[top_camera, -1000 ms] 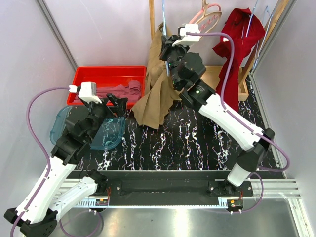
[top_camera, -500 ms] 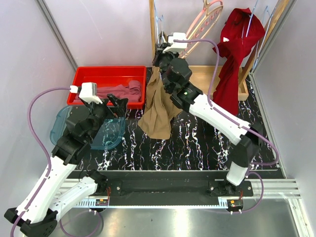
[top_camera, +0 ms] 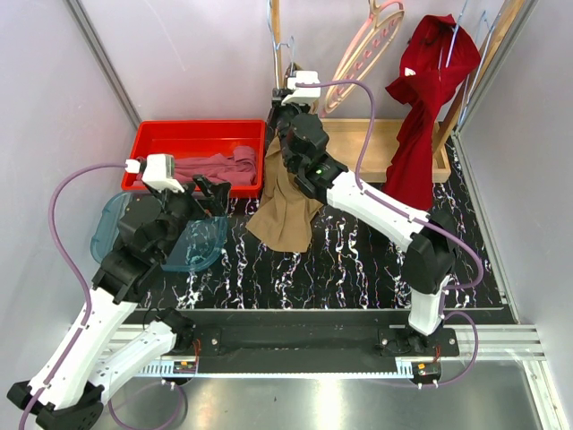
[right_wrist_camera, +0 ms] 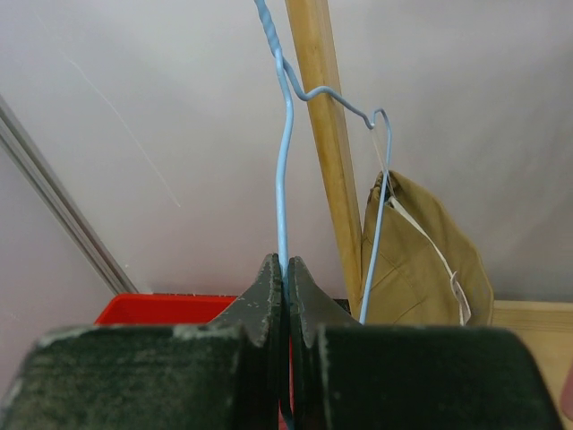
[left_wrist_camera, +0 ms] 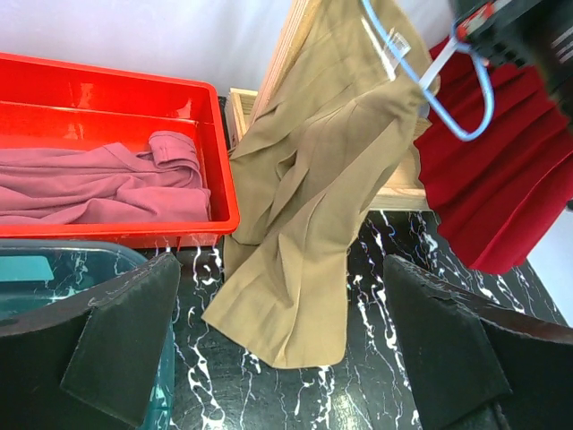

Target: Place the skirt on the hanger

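Observation:
The tan skirt (top_camera: 288, 202) hangs on the light-blue wire hanger (right_wrist_camera: 285, 170), its hem reaching the black marbled table. In the left wrist view the skirt (left_wrist_camera: 313, 188) drapes from the hanger (left_wrist_camera: 434, 90) at the top right. My right gripper (top_camera: 286, 100) is raised by the wooden post and shut on the hanger's wire (right_wrist_camera: 285, 265). The skirt's waist with a white tag (right_wrist_camera: 421, 260) sits just right of its jaws. My left gripper (top_camera: 211, 192) is open and empty, high over the table left of the skirt (left_wrist_camera: 295, 354).
A red bin (top_camera: 179, 134) holds mauve-pink cloth (top_camera: 215, 166). A teal container (top_camera: 192, 244) lies under the left arm. A thick pink hanger (top_camera: 369, 40) and a dark red garment (top_camera: 430, 90) hang on the wooden rack (top_camera: 376, 134) at the back right.
My right arm has moved left toward the wooden post, carrying the hanger and skirt. The skirt has swung left with it. The left arm has hardly moved.

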`<action>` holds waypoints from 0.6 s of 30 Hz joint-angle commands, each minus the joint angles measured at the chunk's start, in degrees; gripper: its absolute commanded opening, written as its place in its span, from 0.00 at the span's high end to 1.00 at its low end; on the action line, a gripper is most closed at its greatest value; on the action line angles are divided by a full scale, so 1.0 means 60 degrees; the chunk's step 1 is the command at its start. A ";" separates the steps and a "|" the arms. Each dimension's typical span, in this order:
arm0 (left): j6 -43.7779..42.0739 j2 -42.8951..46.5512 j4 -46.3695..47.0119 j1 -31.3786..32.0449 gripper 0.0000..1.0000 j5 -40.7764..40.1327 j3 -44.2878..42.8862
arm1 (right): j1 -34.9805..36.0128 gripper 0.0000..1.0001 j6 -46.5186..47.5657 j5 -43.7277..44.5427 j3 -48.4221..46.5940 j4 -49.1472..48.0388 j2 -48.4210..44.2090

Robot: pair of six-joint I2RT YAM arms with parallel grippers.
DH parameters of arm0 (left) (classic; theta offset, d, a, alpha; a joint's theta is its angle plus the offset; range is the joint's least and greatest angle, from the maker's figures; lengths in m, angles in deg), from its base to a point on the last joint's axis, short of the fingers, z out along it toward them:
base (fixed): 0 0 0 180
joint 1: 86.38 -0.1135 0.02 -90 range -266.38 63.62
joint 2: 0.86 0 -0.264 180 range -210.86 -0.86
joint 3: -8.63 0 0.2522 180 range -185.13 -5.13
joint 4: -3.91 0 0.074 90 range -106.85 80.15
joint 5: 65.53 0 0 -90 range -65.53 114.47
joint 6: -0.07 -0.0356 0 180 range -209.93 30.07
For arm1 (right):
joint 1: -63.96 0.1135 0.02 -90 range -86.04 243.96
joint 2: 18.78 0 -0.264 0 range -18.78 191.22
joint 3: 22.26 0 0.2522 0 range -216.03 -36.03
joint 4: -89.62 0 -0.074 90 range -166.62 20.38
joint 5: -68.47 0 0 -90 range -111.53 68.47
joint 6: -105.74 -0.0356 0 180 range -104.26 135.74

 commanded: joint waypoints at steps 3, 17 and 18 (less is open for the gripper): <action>-0.0070 -0.0012 0.0382 0.0003 0.01 0.0016 0.0026 | 0.0055 1.00 0.0020 0.0220 -0.0080 -0.1295 -0.0394; -0.0041 0.0120 0.0309 0.0003 0.01 0.0060 0.0085 | -0.0999 1.00 0.0197 0.0397 -0.1764 -0.0813 -0.0233; -0.0041 0.0106 0.0324 0.0003 0.01 0.0045 0.0099 | -0.1101 1.00 0.0139 0.0339 -0.1924 -0.0624 -0.0189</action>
